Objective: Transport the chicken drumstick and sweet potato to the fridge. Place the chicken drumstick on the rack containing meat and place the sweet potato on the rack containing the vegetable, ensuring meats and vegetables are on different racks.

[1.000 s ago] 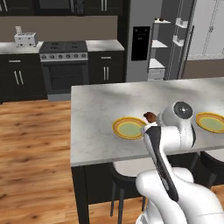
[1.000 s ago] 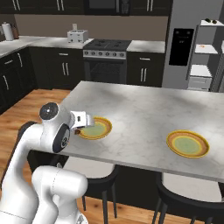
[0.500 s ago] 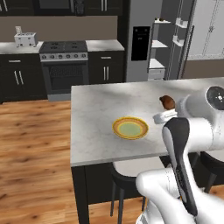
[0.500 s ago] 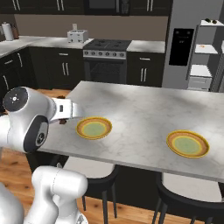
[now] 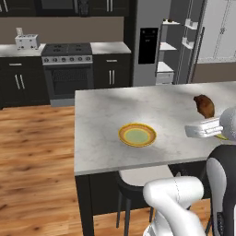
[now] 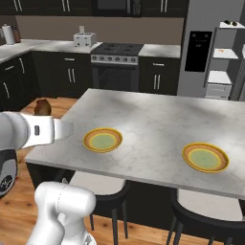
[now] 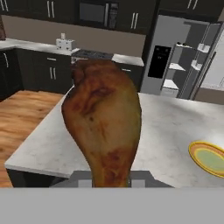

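The claw is gripping the chicken drumstick by its narrow lower end, clamped on it at the bottom centre of the hand view, with the rounded meaty end standing up through the middle of the frame. In the left base view the drumstick is showing at the right edge, riding above the marble surface, and in the right base view it is sitting at the far left, clear of the surface's edge. Two yellow plates are lying bare on the surface, one left of centre and one to the right in the right base view. The fridge is standing with a door open in the upper right of the hand view, white shelves showing, well apart from the claw. No sweet potato can be made out. The carrying step for the meat seems to be under way. The next move is likely calling for the base to drive around the surface toward the fridge, then a reach to the meat rack; which rack that is cannot be told from here.
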